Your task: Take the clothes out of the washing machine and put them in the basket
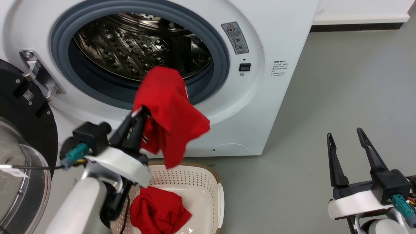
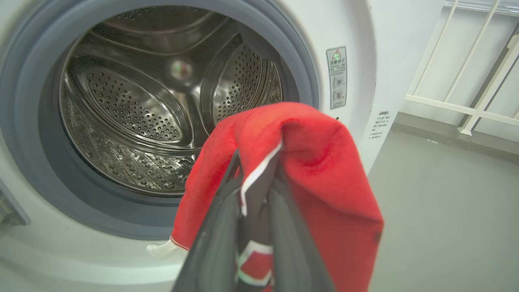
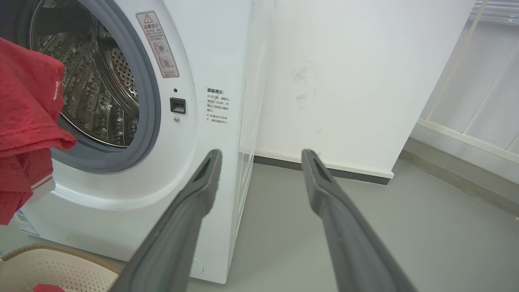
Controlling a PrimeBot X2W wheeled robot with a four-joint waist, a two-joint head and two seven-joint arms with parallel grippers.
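Left gripper (image 1: 138,113) is pinching a red garment (image 1: 172,120) above the basket (image 1: 190,178), near its far edge, risking spillover. Right gripper (image 1: 344,132) is idling, spread wide.

There are two garments, a red garment with black and white markings (image 1: 170,107) and a plain red garment (image 1: 157,211), one washing machine (image 1: 279,26) bearing two printed stickers (image 1: 235,38) on its front, one cream basket (image 1: 188,178), and two grippers, the left gripper (image 1: 140,113) and right gripper (image 1: 344,132).
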